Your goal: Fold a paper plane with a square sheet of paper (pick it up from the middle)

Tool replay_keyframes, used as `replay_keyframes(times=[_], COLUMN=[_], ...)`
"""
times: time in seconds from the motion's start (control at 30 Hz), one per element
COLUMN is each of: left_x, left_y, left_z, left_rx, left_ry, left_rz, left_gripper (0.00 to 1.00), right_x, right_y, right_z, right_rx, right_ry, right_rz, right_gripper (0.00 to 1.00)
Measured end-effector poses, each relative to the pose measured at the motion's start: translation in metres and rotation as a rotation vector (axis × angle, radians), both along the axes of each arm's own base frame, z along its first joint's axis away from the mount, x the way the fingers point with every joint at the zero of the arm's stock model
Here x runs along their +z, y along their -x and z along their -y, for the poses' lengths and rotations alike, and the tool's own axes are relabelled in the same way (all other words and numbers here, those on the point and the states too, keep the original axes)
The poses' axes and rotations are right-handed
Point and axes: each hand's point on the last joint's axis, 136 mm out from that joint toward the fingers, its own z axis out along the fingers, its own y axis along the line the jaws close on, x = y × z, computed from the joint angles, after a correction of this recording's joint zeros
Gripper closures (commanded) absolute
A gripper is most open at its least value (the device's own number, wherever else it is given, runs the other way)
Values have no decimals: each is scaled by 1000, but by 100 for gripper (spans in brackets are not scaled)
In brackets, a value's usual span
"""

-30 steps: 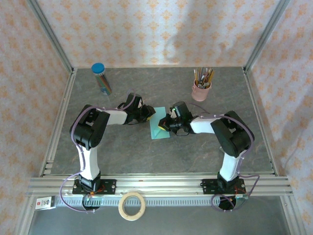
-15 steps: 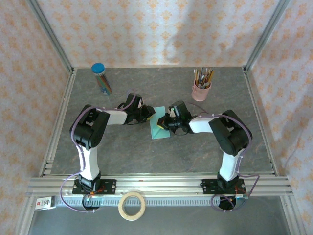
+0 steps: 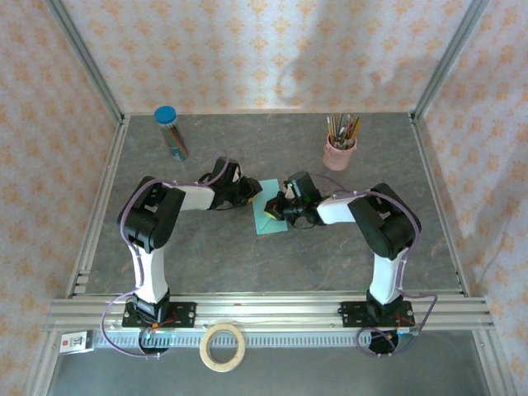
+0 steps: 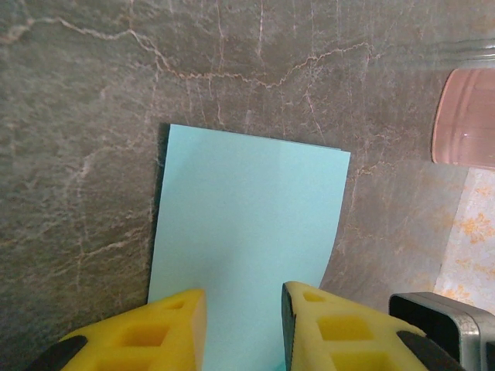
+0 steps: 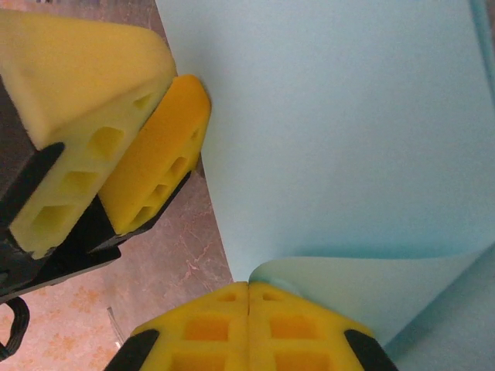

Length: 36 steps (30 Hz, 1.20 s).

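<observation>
No text, brand or number can be read anywhere. A small white tag (image 3: 75, 341) beside the aluminium rail (image 3: 264, 312) at the near left corner carries a red mark and dark print, but it is too small to make out

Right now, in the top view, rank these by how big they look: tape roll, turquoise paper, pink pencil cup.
1. tape roll, widest outline.
2-3. turquoise paper and pink pencil cup: they look about alike. The right gripper covers part of the paper, so I won't rank them.
</observation>
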Motion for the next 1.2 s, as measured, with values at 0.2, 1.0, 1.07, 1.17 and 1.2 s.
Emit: replay_keyframes(times=[0.2,1.0,1.07,1.17,1.2], left_x=[0,0,0,0,0], left_y=[0,0,0,0,0], left_z=[0,0,0,0,0], left_rx=[0,-6,-8,-9,-9], left_ry=[0,-4,-5,-5,-5], left_rz=[0,4,6,6,6], left_gripper=[70,70,70,70,70], right_x=[0,-2,-1,1,1], right_y=[-1,-5,-6,-7,-7], right_z=[0,0,-1,-1,-1], right_rx=[-9,-31,-32,-33,-35], right_ry=[-1,-6,-11,-16,-17], right_rz=[0,-4,-1,4,3], right_gripper=[100,100,100,100,100])
